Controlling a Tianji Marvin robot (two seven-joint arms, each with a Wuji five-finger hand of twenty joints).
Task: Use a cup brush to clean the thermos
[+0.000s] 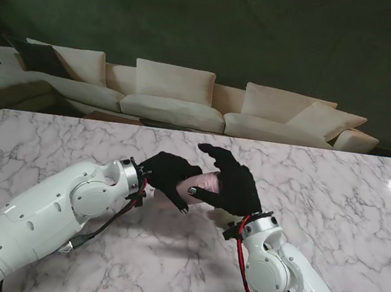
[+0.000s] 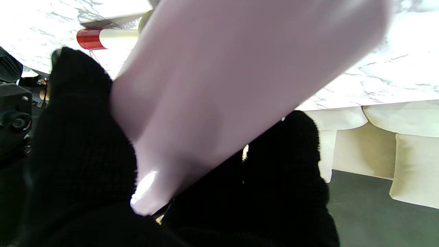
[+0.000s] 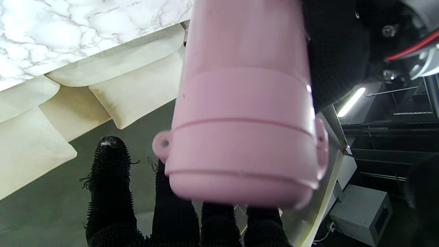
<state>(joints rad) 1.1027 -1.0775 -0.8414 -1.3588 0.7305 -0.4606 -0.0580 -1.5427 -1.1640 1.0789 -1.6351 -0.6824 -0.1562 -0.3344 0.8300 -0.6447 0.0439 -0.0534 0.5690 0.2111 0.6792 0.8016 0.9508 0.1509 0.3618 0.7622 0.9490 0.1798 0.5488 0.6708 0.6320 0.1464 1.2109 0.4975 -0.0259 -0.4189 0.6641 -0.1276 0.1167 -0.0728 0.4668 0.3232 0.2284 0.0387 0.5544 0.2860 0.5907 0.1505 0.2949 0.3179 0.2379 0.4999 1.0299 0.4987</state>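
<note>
**Pink thermos held in the air between two gloved robot hands**

Seen from the stand, a white marble surface (image 1: 333,193) fills the view, with a cream sofa (image 1: 173,96) beyond its far edge. Near the middle of the surface, two black-gloved hands meet over a pale pink thermos (image 1: 207,183). The left robot hand (image 1: 168,175) is wrapped around the body of the thermos; its wrist view shows the smooth pink barrel lying across the palm with dark fingers (image 2: 284,171) curled on both sides. The right robot hand (image 1: 232,183) is at the other end, fingers spread and loosely cupped; its wrist view shows the ribbed pink lid (image 3: 243,154) with a small loop on its side, the fingertips (image 3: 109,164) reaching past it. Whether they press on the lid cannot be told.

In the left wrist view a white rod with a red end (image 2: 103,38) lies on the surface past the thermos; it may be the cup brush handle, but that is unclear.

The step in hand appears to be removing the lid, which looks closed. Next the right hand would need to close firmly on the lid and twist while the left keeps the body steady.
</note>
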